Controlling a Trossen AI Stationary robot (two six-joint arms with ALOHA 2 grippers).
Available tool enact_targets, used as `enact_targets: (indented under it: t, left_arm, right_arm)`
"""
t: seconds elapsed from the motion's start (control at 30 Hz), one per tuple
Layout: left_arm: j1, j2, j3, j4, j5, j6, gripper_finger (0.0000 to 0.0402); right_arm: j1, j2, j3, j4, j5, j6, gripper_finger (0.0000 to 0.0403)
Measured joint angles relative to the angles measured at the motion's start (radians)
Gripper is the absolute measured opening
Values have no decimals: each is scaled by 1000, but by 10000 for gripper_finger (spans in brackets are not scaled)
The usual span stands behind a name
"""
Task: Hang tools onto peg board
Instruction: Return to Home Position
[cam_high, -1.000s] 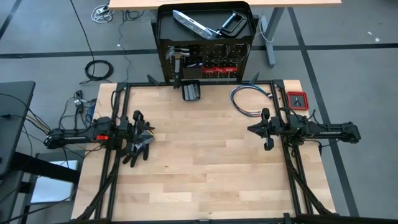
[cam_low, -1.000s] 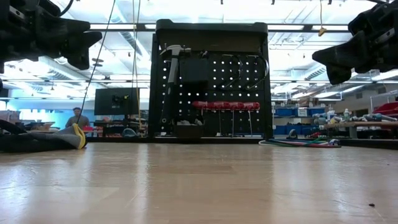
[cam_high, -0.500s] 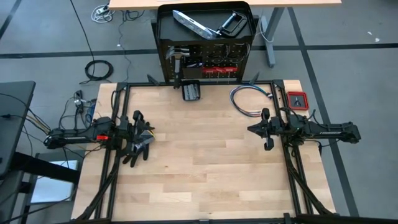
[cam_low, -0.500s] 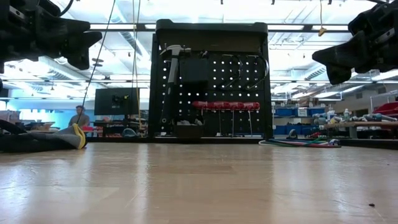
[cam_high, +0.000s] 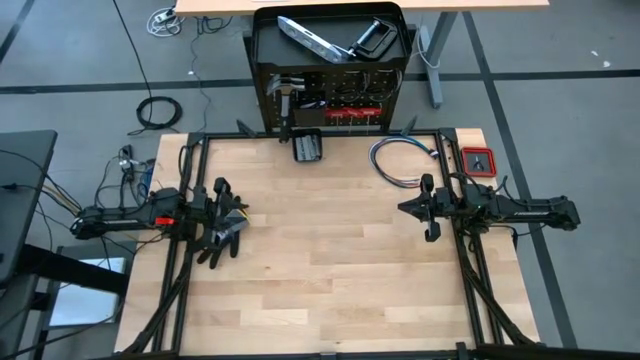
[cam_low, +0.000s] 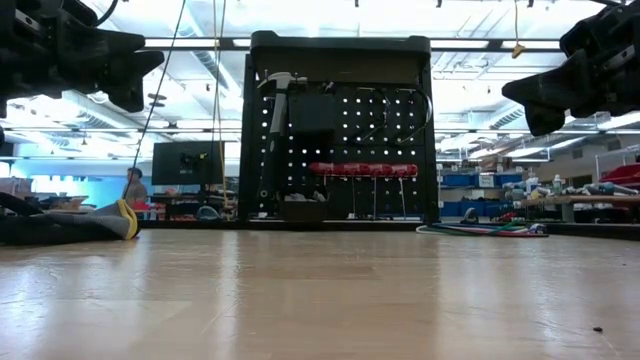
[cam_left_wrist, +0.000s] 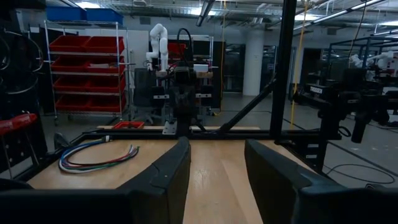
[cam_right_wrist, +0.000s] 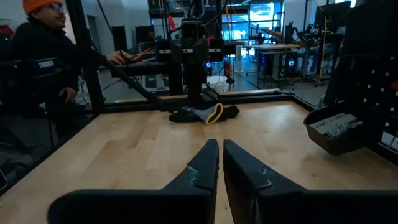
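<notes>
Left gripper (cam_left_wrist: 216, 142): fingers spread, empty, above the black glove (cam_high: 226, 228) at the left edge of the table (cam_high: 330, 270). Right gripper (cam_right_wrist: 220, 143): fingers almost touching, empty, at the right edge. Peg board (cam_low: 345, 135) stands upright at the far edge, with hammer (cam_low: 274, 110) and red-handled drivers (cam_low: 362, 169) hung on it. Only the high view shows its top tray (cam_high: 270, 52) with the C-clamp (cam_high: 372, 38). The right wrist view and the low view show a person (cam_right_wrist: 37, 62) — sleeve patch unreadable.

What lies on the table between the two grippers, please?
Only bare table wood, in the high view, from the left gripper to the right gripper.
</notes>
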Motion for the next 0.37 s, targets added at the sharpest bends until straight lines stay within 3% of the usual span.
enact_targets:
  t: [0.37]
  left_arm:
    - [0, 0, 0, 0, 0, 0, 157]
  right_arm:
    - [0, 0, 0, 0, 0, 0, 35]
